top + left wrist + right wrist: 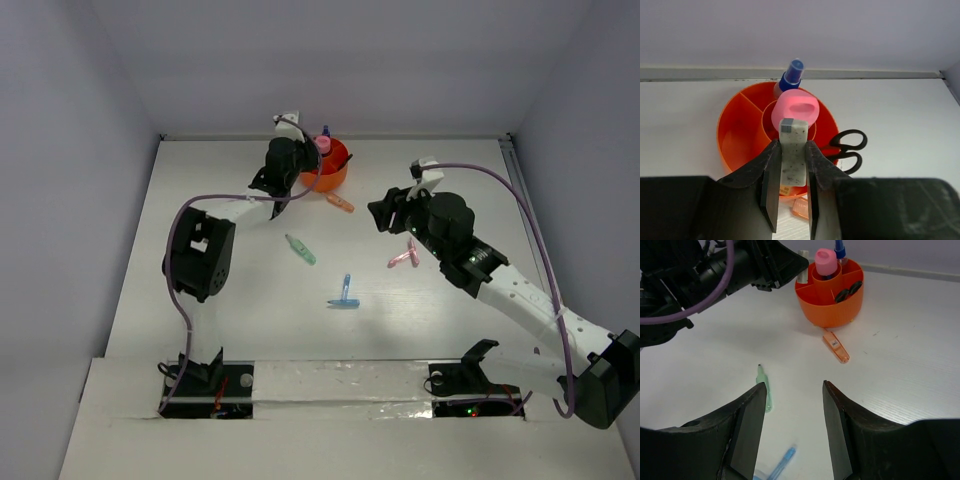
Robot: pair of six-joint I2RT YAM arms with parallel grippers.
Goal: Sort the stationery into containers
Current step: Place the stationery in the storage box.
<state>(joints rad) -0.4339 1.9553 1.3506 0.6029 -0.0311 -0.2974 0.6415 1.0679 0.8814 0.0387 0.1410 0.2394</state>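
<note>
Stationery is partly in the tub [333, 172] and partly loose on the white, faintly grained bench [220, 330]. The tub is round, glossy orange plastic, with thin radial dividers around a central round cup, and it stands near the far edge of the bench. A glue bottle [795, 110] with a smooth, rounded pink cap stands upright in the central cup. A pen [791, 76] with a ribbed blue cap stands in a compartment behind it. The scissors [847, 145] sit blades-down in a side compartment, their black loop handles above the rim.

The left gripper [792, 147] is clenched on an eraser [791, 134], an oblong whitish block speckled with dark flecks and tipped with a grey-blue end. It is held at the tub's left rim; whether it is over a compartment or just outside the wall I cannot tell.

A flat, translucent orange piece [836, 346] lies just beside the tub's base. Farther out lie a slim green piece [300, 250], two light-blue pieces in a T and two pink pieces together, each colour apart from the others.

The right gripper [793, 387] hangs above the bench with its dark, matte fingers spread wide, grasping nothing.
</note>
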